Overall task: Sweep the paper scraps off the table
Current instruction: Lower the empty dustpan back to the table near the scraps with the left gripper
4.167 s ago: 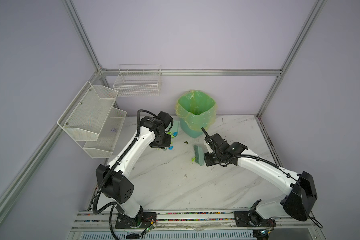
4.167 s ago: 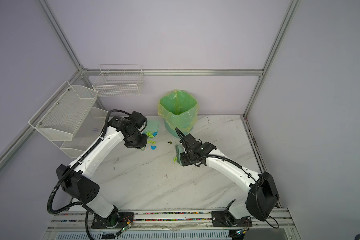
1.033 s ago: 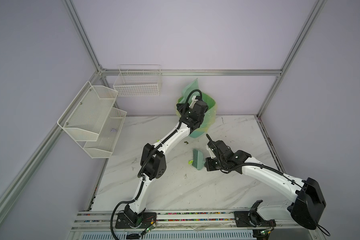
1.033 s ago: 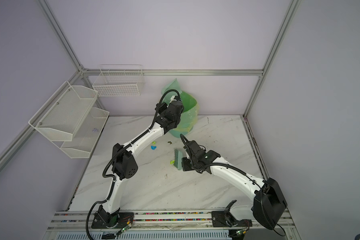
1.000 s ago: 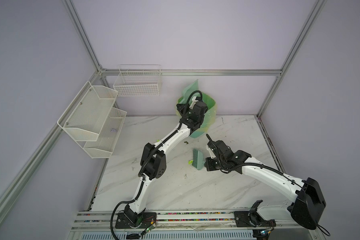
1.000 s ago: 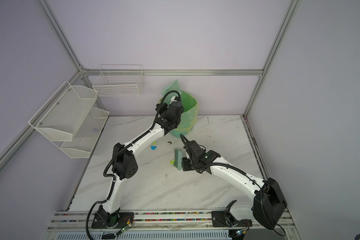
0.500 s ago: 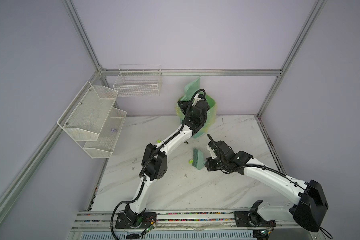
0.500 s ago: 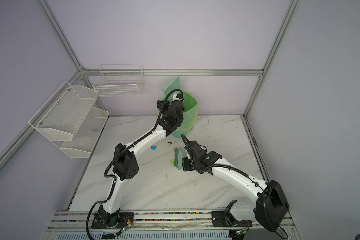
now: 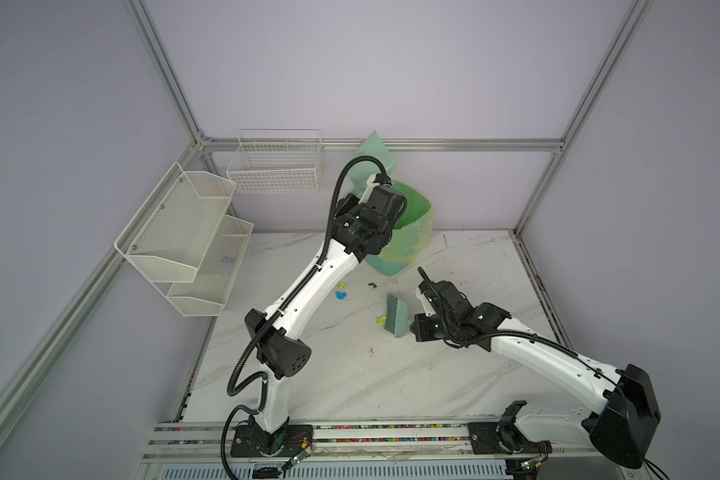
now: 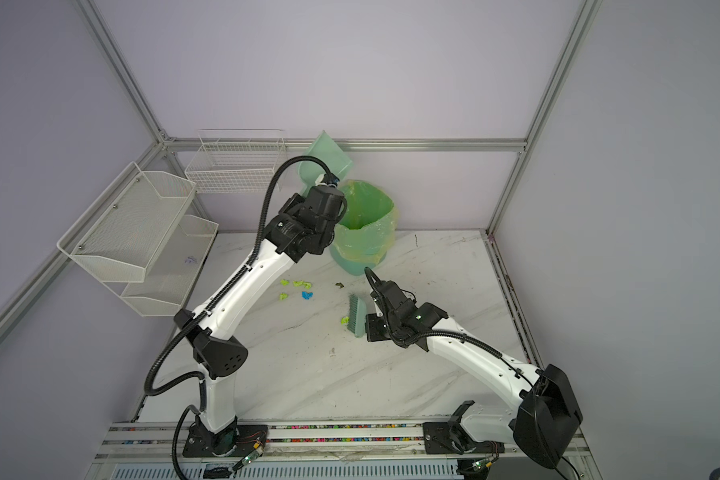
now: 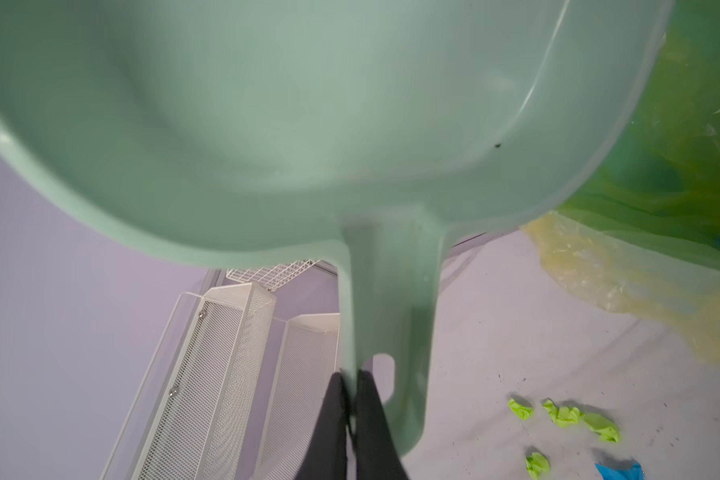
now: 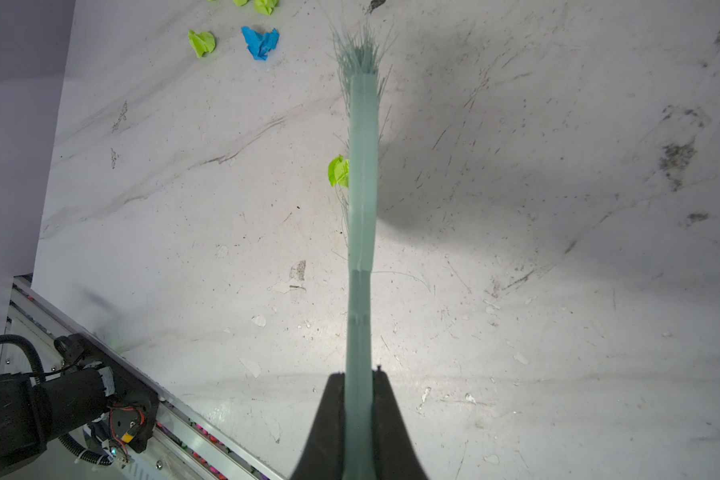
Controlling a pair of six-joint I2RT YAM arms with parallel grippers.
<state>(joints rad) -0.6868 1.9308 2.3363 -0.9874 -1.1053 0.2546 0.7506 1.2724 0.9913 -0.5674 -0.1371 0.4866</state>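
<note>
My left gripper point(image 11: 352, 378) is shut on the handle of a pale green dustpan point(image 11: 308, 124). The dustpan point(image 9: 373, 160) is raised and tipped above the back rim of the green-lined bin point(image 9: 408, 232), and its inside looks bare. My right gripper point(image 12: 360, 378) is shut on the handle of a green brush point(image 12: 362, 187). The brush's bristles rest on the table point(image 9: 371, 382) against one yellow-green scrap point(image 12: 338, 171). More paper scraps lie left of the brush: yellow-green ones point(image 10: 302, 284) point(image 10: 282, 296) and a blue one point(image 10: 307, 295).
White wire shelves point(image 9: 184, 241) and a wire basket point(image 9: 275, 166) hang on the left and back walls. A dark olive speck point(image 9: 372, 285) lies near the bin. An aluminium rail with coloured beads point(image 9: 371, 428) edges the front of the table.
My left arm has swung the dustpan from the table up over the bin, and in the last second raised it a little more. The brush and right arm have shifted only slightly.
</note>
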